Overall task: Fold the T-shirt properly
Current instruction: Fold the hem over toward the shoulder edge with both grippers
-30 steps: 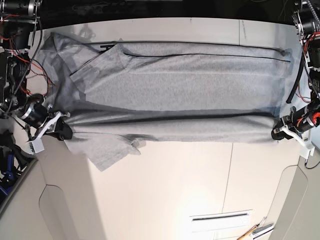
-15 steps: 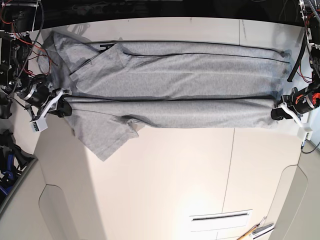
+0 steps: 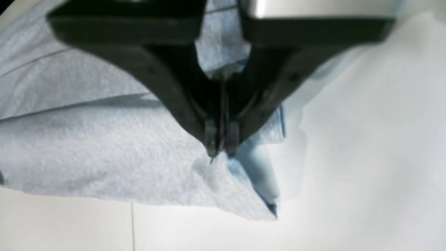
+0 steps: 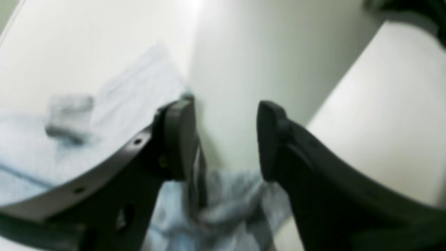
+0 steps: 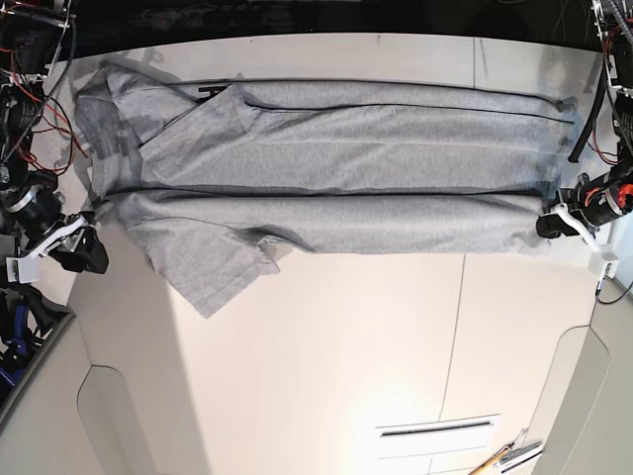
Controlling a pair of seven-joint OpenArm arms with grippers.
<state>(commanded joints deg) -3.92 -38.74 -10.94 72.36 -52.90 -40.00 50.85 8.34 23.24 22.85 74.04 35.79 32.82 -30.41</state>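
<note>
My T-shirt [image 5: 326, 188] lies stretched across the far half of the pale, smooth tabletop [image 5: 356, 356], a soft heather-grey knit folded lengthwise into long bands, with one short sleeve [image 5: 213, 272] fanning out toward the near side. Dark straight crease lines run along its length. My left claw [image 3: 221, 148] has its black tapered fingers pressed together, pinching a puckered corner of the fuzzy cloth at the shirt's end. My right claw [image 4: 226, 139] stands wide, its blunt dark pads apart with bare tabletop between them and rumpled grey fabric just below. That wrist view is blurred, so I cannot make out the fabric's edges there. The arms' upper parts are cut off at the base view's edges. I can read no lettering or tag anywhere.
</note>
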